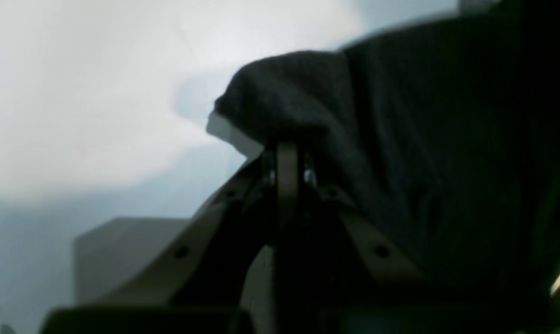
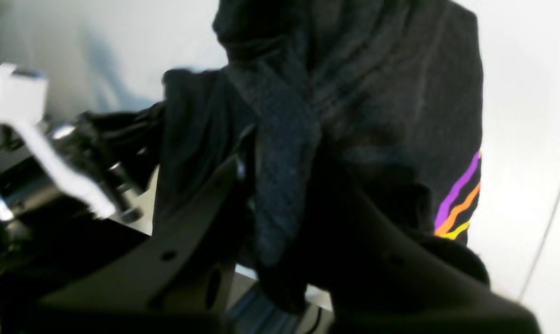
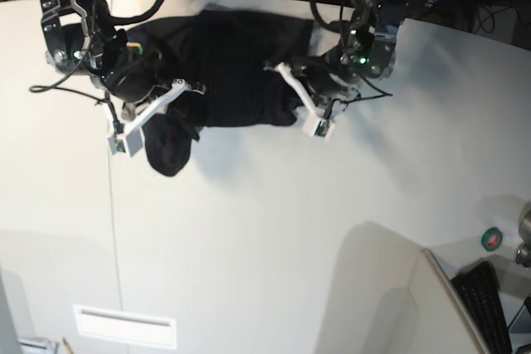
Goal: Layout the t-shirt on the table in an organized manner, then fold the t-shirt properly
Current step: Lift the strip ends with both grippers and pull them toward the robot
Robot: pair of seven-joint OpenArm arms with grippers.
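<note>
The black t-shirt (image 3: 241,64) lies bunched near the far edge of the off-white table (image 3: 290,230), stretched between the two arms. My left gripper (image 3: 292,107) is at its right end; in the left wrist view the gripper (image 1: 286,148) is shut, with dark t-shirt (image 1: 423,139) fabric draped over its tips. My right gripper (image 3: 170,115) is at the shirt's left end, where a dark lump of cloth hangs down. In the right wrist view this gripper (image 2: 284,153) is shut on a fold of the t-shirt (image 2: 391,93), and purple, orange and yellow print lines (image 2: 456,204) show.
A thin dark seam (image 3: 110,230) runs down the table's left side. A keyboard (image 3: 485,304) and a small green round object (image 3: 493,239) sit at the right edge, beside a pale raised panel (image 3: 390,288). Cables and equipment crowd the far edge.
</note>
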